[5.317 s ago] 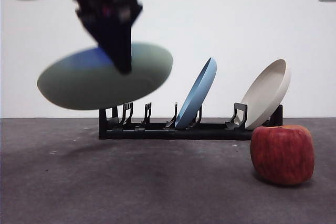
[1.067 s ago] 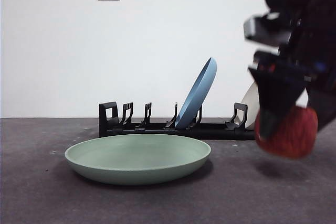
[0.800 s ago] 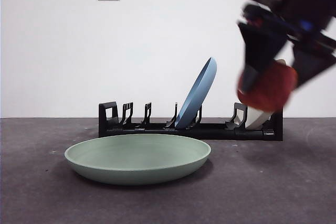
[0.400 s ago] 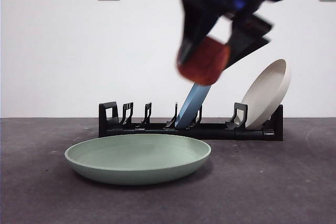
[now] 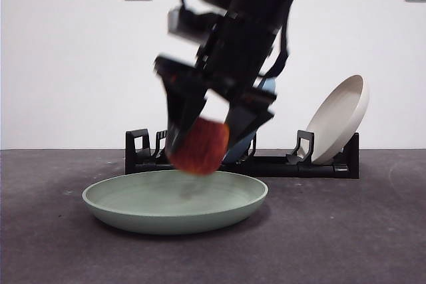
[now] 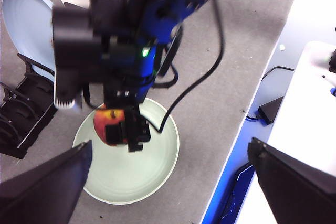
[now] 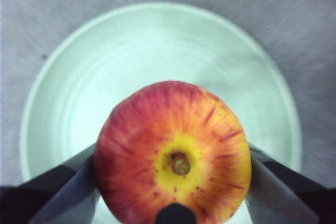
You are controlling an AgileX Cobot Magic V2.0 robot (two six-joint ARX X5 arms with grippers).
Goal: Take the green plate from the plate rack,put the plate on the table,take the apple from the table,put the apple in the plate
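The right gripper point(image 5: 200, 147) has its fingers clamped on the apple point(image 5: 198, 147), just above the plate point(image 5: 120, 209) lying on the table point(image 5: 346, 231). The left gripper point(image 6: 168, 169) hangs high, fingers wide apart.

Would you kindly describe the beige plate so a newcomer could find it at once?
Start at the long black plate rack behind the green plate. The beige plate leans in the rack's end slot, farthest from the empty holders. Its neighbour, the blue plate, is mostly hidden in the front view.
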